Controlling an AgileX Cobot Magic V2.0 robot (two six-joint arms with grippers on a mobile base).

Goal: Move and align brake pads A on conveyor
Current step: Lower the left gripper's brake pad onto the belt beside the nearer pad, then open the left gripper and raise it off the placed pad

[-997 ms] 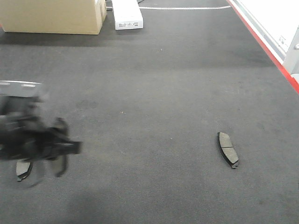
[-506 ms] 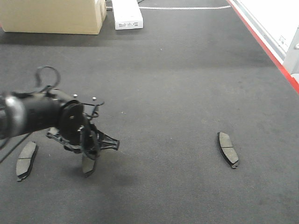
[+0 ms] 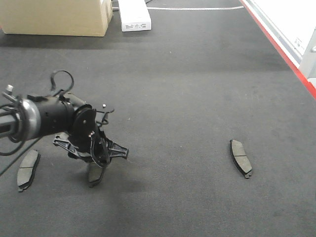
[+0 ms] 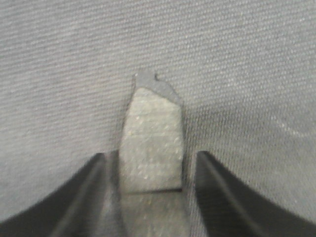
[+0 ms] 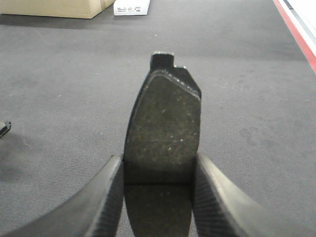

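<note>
The left pincer (image 3: 97,159) covers the upper end of the brake pad (image 3: 94,174) under it, so only the lower end shows. The arm behind it is cut by the left edge. The cardboard box (image 3: 57,17) and white box (image 3: 134,16) are cut by the top edge. The right arm is outside the front view; in its wrist view the bottom edge cuts its held pad (image 5: 163,131).

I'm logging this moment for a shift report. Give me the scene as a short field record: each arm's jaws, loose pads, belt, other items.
left gripper: jaws open over a brake pad, low over the conveyor
right gripper: jaws closed on another brake pad, held above the belt
loose pads: one at near left; one under the left gripper; one at right, all lying on the belt
far end: cardboard box, white box
belt edge: red strip
</note>
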